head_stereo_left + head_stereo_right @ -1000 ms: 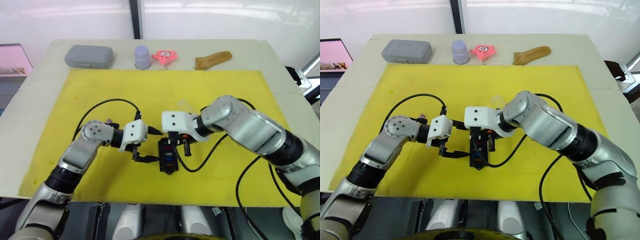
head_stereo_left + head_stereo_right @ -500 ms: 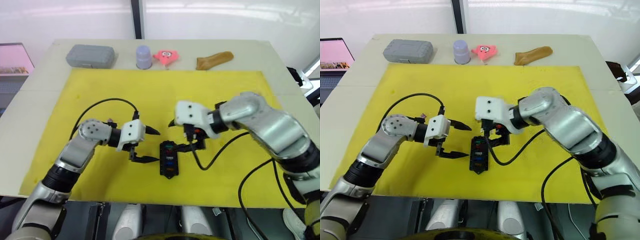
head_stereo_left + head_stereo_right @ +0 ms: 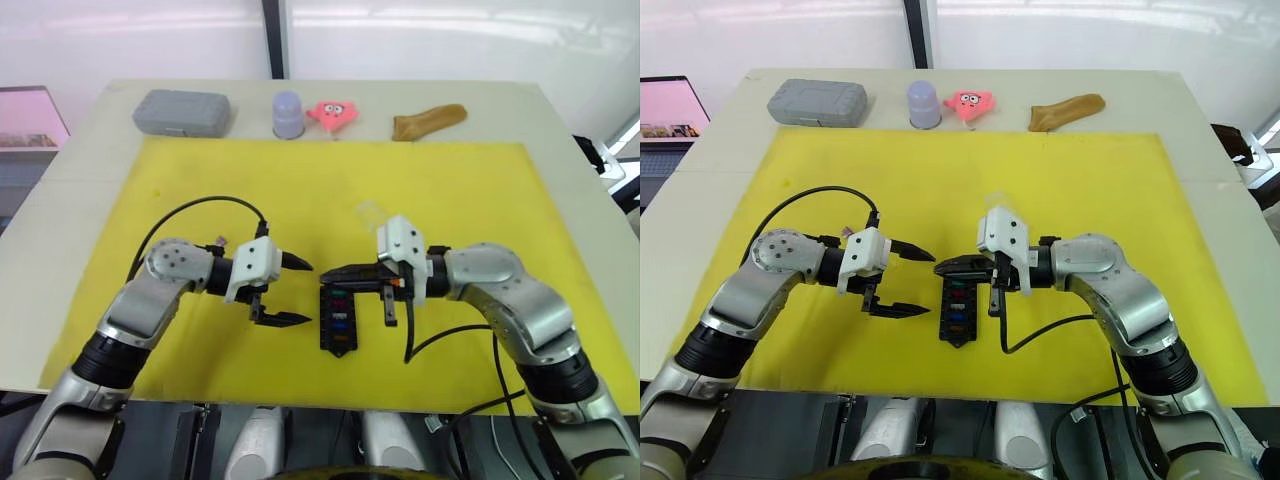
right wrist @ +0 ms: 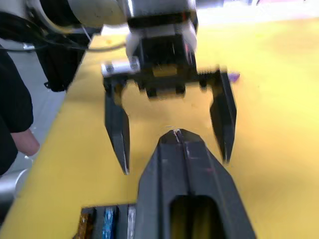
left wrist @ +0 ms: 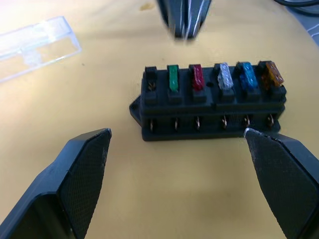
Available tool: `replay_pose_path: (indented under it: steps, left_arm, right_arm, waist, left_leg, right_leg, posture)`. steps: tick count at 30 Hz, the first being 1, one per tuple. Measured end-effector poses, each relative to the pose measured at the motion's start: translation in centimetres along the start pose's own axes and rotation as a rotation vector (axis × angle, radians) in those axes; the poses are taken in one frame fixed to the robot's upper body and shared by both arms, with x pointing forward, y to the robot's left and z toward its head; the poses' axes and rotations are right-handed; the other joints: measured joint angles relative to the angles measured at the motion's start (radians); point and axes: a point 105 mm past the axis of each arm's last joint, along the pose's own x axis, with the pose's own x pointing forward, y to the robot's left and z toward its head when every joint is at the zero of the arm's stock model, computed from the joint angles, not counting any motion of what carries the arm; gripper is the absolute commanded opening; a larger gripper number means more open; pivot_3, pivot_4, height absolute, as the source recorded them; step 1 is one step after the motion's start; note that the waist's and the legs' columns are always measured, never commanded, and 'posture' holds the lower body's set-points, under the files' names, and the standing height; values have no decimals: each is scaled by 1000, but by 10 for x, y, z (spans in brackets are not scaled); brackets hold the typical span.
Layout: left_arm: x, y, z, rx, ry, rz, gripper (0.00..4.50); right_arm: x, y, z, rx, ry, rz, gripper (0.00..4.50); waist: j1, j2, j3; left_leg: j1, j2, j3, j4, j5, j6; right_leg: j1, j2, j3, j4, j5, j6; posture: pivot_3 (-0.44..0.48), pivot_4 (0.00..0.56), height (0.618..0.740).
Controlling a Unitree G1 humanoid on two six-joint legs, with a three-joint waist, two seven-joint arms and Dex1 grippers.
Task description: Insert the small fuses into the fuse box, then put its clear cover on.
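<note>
The fuse box point(image 5: 213, 102) lies on the yellow mat point(image 3: 200, 180) between the two grippers, near the front edge of the table. In the left wrist view five small fuses point(image 5: 222, 76) stand in its top row: green, red, grey, blue and orange. One slot at the end beside the green fuse looks empty, so I judge the inserting step is almost done but not complete.

The clear cover point(image 5: 35, 45) rests flat on the mat, apart from the box and on its far side, where it is out of the way until the fuses are in.

The left gripper point(image 3: 288, 291) hovers just beside the box with its two fingers spread wide and holding nothing. The forearm lies low over the mat, pointing toward the box, probably ready to steady it.

The right gripper point(image 3: 955, 268) reaches from the other side, and its fingers are pressed together, tips over the far end of the box. I cannot tell if a fuse is between them.
</note>
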Motion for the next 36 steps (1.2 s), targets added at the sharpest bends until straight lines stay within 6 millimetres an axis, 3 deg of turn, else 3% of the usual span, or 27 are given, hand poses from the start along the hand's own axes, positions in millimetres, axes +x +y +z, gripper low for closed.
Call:
replay_pose_path:
  steps: [3,13,22,29,33,36]
  left_arm:
    - [1,-2,2,9,-2,-2,4500]
    - [2,-2,3,12,-7,8,4500]
    - [2,10,7,26,-13,28,4500]
    - [5,14,10,25,-48,60,4500]
    - [-18,15,1,-149,-111,202,4500]
    - [-41,20,1,-261,-178,362,4500]
  right_arm:
    - [2,-1,-15,23,44,-20,78]
    - [1,-5,-19,-26,95,-53,78]
    - [-3,-2,-21,-35,133,-32,78]
    - [-1,-12,-14,-13,51,-122,78]
    - [-44,-10,19,3,-37,-208,78]
    - [-78,-13,30,-10,-25,-331,78]
  waist:
    - [-1,0,0]
    - [0,0,0]
    - [1,0,-1]
    - [-1,0,-1]
    - [1,0,0]
    - [6,0,0]
  left_leg:
    - [0,0,0,0,0,0]
    - [1,0,0,1,0,1]
    - [1,0,-1,2,-1,2]
    - [1,0,-1,3,-1,2]
    - [0,0,-1,2,-1,2]
    - [0,0,-1,3,-2,3]
  right_leg:
    - [0,0,0,0,0,0]
    - [2,0,0,0,0,0]
    - [3,0,0,0,0,0]
    - [2,0,0,1,0,0]
    - [1,0,0,1,0,0]
    - [3,0,0,0,0,0]
  posture:
    - [0,150,740]
    - [0,150,740]
    - [0,150,740]
    - [0,150,740]
    - [0,150,740]
    - [0,150,740]
